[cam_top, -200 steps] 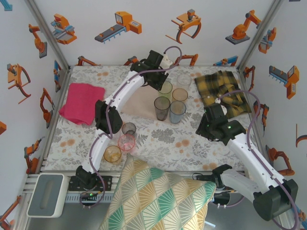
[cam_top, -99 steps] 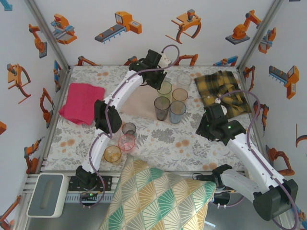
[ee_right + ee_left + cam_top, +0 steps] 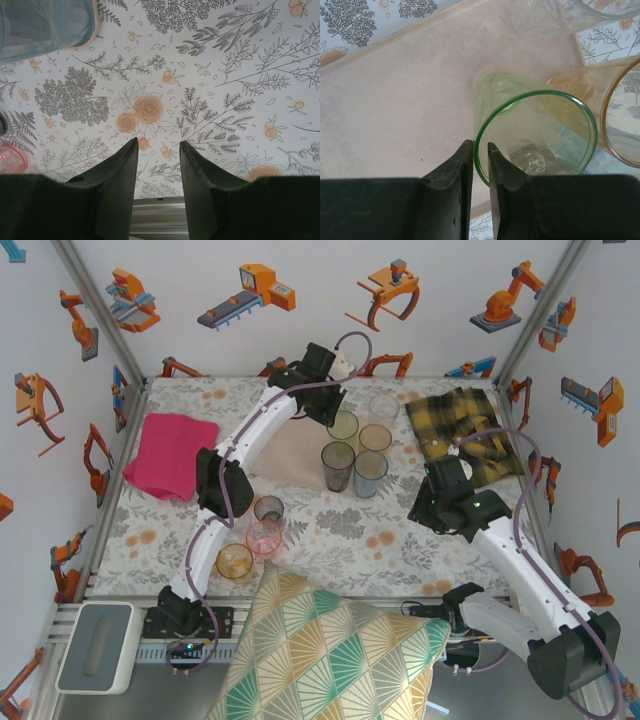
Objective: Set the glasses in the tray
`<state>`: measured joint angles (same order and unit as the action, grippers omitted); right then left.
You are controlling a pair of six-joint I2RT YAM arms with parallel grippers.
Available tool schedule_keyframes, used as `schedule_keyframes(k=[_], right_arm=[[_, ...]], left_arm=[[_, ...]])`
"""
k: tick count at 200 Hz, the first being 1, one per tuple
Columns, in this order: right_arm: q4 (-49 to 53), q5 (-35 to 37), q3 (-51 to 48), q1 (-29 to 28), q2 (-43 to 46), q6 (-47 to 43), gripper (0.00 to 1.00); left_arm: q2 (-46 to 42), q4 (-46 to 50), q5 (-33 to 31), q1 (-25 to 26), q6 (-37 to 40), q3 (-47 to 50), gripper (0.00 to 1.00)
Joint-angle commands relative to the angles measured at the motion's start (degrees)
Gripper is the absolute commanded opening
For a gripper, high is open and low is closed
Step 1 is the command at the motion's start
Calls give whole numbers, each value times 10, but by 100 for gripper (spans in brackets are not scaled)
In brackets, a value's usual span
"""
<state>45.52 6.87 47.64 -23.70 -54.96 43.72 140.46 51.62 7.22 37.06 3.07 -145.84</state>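
**On the tray (image 3: 395,110): green glass (image 3: 535,132) between the left claw's (image 3: 480,149) fingers (image 3: 462,167)**

The green glass has its base on the pale tray, near the tray's right edge. The left claw is set at its left side, with one finger outside the wall and the other inside the rim. The fingers stand close together, leaving a narrow slit for the thin wall. Whether they actually press it cannot be told.

Just beside the green glass are a clear glass (image 3: 545,20) on the far side and an amber glass (image 3: 620,100) on the right, both at the tray's edge. Whether they stand wholly on the tray cannot be told. In the top view a smoky grey glass (image 3: 337,466) and a blue glass (image 3: 370,473) stand side by side on the near side of this group.

Off the tray, on the floral table (image 3: 340,535) near the left arm's elbow, three glasses stand close together: a small grey glass (image 3: 268,508), a pink glass (image 3: 263,537) and an orange glass (image 3: 235,561).

The right claw (image 3: 157,145) hangs over bare floral cloth, well apart from the tray. Its fingers are parted with nothing between them.

A magenta cloth (image 3: 170,453) lies left of the tray and a plaid cloth (image 3: 462,430) lies to its right. A patterned cushion (image 3: 320,650) sits at the near edge between the arm bases.
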Motion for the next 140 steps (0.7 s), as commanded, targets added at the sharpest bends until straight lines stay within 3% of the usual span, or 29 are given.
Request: schedule_keyframes(k=[1,56,140], right_arm=[[-9,1,0,4,-3,4,39],[-9,0,0,4,-3,5,40],[-11,0,-2,5,-4,4,40]], left_arm=[[-5,7,11,2,-13,-17,23],[-9,8,16,3,-14,-17,23],[6,3,20,-1,-11,-23,36]])
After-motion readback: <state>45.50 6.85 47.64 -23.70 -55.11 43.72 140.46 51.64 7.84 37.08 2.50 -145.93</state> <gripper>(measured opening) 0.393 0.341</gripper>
